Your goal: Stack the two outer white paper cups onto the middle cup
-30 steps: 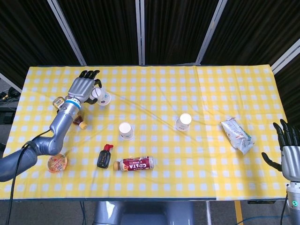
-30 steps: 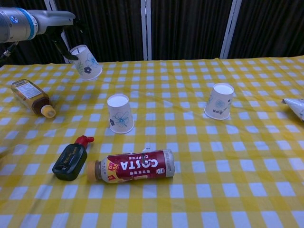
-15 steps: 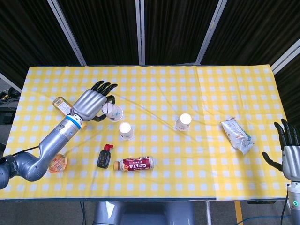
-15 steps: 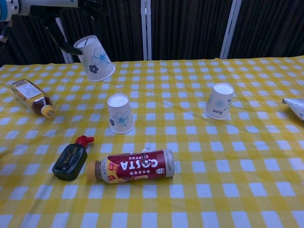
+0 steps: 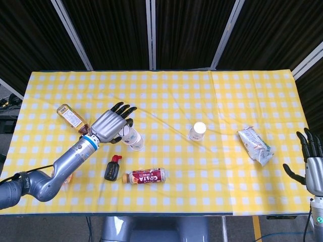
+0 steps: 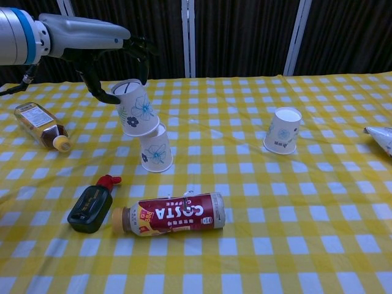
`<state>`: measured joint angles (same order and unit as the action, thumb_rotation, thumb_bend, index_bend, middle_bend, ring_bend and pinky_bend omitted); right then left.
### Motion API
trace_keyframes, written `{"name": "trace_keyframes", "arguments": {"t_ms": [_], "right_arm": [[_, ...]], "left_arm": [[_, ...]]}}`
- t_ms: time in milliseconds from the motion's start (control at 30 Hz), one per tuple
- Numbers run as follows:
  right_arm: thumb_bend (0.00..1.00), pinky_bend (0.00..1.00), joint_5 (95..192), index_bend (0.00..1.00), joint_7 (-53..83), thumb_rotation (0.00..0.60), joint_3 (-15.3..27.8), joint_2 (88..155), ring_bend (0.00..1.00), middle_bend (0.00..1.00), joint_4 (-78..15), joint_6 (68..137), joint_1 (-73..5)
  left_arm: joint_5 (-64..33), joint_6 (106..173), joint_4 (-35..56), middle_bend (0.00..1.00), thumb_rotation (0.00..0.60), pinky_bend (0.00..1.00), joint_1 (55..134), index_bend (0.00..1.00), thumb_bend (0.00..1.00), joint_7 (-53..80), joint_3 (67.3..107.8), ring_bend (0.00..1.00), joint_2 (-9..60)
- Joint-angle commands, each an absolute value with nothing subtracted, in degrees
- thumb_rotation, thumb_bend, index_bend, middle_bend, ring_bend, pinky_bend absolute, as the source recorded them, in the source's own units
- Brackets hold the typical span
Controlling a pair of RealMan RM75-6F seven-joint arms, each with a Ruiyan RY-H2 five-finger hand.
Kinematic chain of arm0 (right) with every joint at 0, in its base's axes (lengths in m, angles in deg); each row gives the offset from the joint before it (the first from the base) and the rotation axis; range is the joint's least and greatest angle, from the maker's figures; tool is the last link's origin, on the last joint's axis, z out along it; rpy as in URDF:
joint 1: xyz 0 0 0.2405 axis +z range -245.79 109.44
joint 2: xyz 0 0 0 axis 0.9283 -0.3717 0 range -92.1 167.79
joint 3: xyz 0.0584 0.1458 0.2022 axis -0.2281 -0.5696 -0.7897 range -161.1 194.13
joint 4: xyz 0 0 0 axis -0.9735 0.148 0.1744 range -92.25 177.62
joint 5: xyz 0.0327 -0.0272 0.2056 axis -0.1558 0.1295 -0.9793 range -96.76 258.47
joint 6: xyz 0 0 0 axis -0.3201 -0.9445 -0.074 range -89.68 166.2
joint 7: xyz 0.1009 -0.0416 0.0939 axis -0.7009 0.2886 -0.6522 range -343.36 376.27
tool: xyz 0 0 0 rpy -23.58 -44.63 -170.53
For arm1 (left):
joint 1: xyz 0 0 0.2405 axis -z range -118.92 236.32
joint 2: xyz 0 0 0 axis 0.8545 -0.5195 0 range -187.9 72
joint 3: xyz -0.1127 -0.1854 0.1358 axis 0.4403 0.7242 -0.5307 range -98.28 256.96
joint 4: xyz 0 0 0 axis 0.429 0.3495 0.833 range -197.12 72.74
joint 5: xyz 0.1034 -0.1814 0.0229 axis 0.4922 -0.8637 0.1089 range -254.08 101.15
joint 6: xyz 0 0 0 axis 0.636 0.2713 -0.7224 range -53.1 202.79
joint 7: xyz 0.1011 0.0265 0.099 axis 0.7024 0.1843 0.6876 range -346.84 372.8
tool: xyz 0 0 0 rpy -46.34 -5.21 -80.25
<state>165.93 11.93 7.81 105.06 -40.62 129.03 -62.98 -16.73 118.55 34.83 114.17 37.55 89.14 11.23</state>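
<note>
On the yellow checked worktop (image 6: pixel 318 202), my left hand (image 5: pixel 112 127) holds a tilted cup (image 6: pixel 136 112) over the middle cup (image 6: pixel 155 150); my right hand (image 5: pixel 311 160) idles, fingers spread.

The only wording I can read with confidence is "COSTA", in big white letters on the dark red label of the coffee bottle (image 6: pixel 168 214) lying on its side near the front edge of the table (image 6: pixel 318 245); the letters run along its length. Above the name I make out small white script that looks like "COFFEE", though it is too fine for me to be sure. Beside the cap end sits a yellow patch with red digits, possibly "888", blurred from here. The brown bottle (image 6: pixel 40 125) near the table's left edge carries a pale label whose print I cannot read in either view.
</note>
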Motion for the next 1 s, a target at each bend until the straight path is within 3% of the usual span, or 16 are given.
{"name": "trace_keyframes", "arguments": {"t_ms": [33,300,400,467,533,633,733,1000], "right_arm": [[0.1,0.0,165.8,0.06,11.9,0.6,7.8,105.0,0.0,0.0,-40.7,129.0,-63.0],[0.1,0.0,165.9,0.06,11.8,0.6,7.8,104.9,0.0,0.0,-40.8,129.0,-63.0],[0.1,0.0,165.9,0.06,11.6,0.6,7.8,104.8,0.0,0.0,-40.9,129.2,-63.1],[0.1,0.0,165.8,0.06,11.5,0.6,7.8,104.7,0.0,0.0,-40.9,129.0,-63.2],[0.1,0.0,165.5,0.06,11.5,0.6,7.8,104.6,0.0,0.0,-41.0,128.7,-63.1],[0.1,0.0,165.2,0.06,11.6,0.6,7.9,104.6,0.0,0.0,-41.1,128.2,-63.1],[0.1,0.0,165.2,0.06,11.7,0.6,8.0,104.6,0.0,0.0,-41.0,127.8,-63.0],[0.1,0.0,165.0,0.07,12.7,0.6,8.2,105.7,0.0,0.0,-40.1,126.0,-62.0]], "left_arm": [[-17.5,118.4,34.1,0.0,0.6,0.0,114.9,0.41,0.32,38.0,88.8,0.0,12.2],[-18.6,118.3,32.8,0.0,0.6,0.0,115.9,0.38,0.32,38.4,88.3,0.0,14.5],[-19.1,118.8,31.7,0.0,0.6,0.0,116.4,0.23,0.31,39.7,87.7,0.0,15.7],[-19.9,119.1,31.5,0.0,0.6,0.0,116.4,0.07,0.22,40.2,87.2,0.0,16.2],[-20.2,120.4,32.1,0.0,0.6,0.0,115.9,0.0,0.13,40.1,87.2,0.0,16.2],[-19.7,122.7,33.6,0.0,0.6,0.0,114.5,0.0,0.05,38.9,87.1,0.0,15.5],[-18.3,125.6,35.3,0.0,0.6,0.0,112.3,0.0,0.04,36.7,87.0,0.0,14.7],[-5.2,144.1,38.1,0.0,0.6,0.0,98.8,0.0,0.04,30.9,81.4,0.0,12.9]]}}
